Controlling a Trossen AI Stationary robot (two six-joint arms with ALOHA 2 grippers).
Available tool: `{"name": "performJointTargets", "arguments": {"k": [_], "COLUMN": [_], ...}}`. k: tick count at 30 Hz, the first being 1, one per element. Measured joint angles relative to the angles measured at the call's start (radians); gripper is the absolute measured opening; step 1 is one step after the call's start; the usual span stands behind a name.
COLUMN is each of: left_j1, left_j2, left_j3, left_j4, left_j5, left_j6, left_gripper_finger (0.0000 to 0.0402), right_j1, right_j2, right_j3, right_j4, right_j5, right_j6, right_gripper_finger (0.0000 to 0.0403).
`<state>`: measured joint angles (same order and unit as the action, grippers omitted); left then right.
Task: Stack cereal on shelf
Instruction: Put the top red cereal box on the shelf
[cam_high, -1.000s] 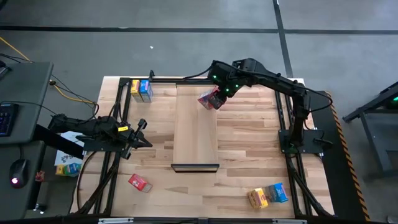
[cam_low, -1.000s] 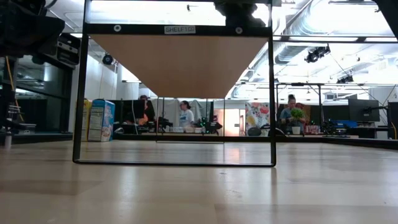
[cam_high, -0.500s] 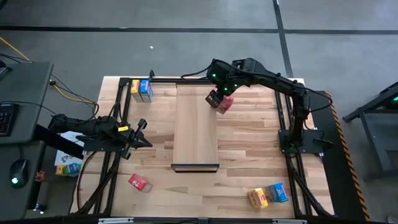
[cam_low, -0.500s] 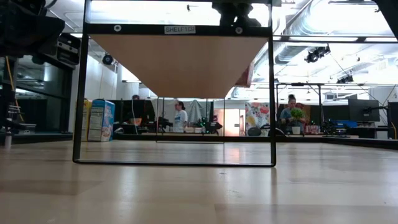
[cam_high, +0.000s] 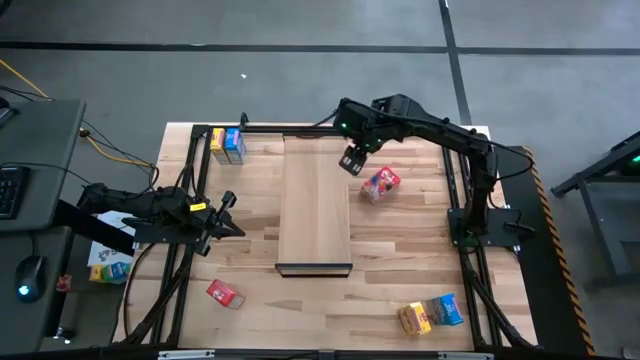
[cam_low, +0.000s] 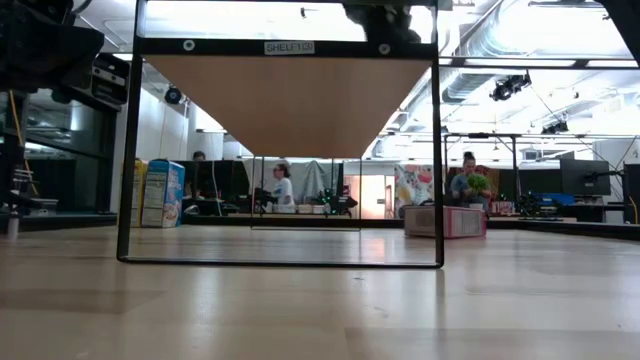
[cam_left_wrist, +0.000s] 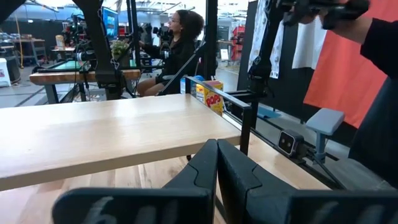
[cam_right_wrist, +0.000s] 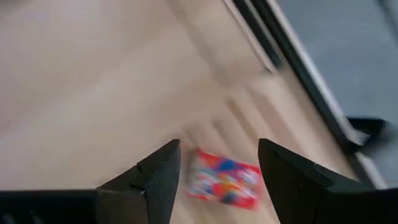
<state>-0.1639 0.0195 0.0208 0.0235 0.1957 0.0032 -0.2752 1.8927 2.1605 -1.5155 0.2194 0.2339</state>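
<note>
So the shelf (cam_high: 315, 205) — that long pale board with the black lip at its near short end — had nothing on it at all, its long axis running front to back down the middle of the table (cam_high: 400, 280). The right gripper (cam_high: 352, 162) hung just off the shelf's right edge near the far end, fingers spread apart and holding nothing. A red cereal box (cam_high: 380, 183) lay flat on the tabletop just beside it, to the right of the shelf, tilted so its long side ran diagonally; the right wrist view showed it down between the open fingers (cam_right_wrist: 158, 177), well below them. The yellow and blue pair (cam_high: 227, 145) stood upright at the far left corner, another yellow and blue pair (cam_high: 431, 314) sat at the near right, and a second red box (cam_high: 224, 293) lay near left. Plenty of bare wood right of the shelf. The left gripper (cam_high: 226, 213) waited at the left side, fingers pressed together, empty.
</note>
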Motion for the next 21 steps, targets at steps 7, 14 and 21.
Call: {"name": "performJointTargets", "arguments": {"k": [7, 14, 21], "left_j1": [0.000, 0.000, 0.000], "left_j2": [0.000, 0.000, 0.000], "left_j3": [0.000, 0.000, 0.000], "left_j4": [0.000, 0.000, 0.000], "left_j5": [0.000, 0.000, 0.000], "left_j6": [0.000, 0.000, 0.000], "left_gripper_finger": [0.0003, 0.0003, 0.0003], "right_j1": [-0.033, -0.144, -0.196], "right_j2": [-0.057, -0.286, -0.572], "right_j3": [-0.157, -0.651, -1.137], "right_j4": [-0.054, 0.090, 0.593], "right_j5": [0.093, 0.054, -0.139], "right_j6": [0.048, 0.142, 0.337], "right_gripper_finger": [0.0209, 0.0209, 0.0209]}}
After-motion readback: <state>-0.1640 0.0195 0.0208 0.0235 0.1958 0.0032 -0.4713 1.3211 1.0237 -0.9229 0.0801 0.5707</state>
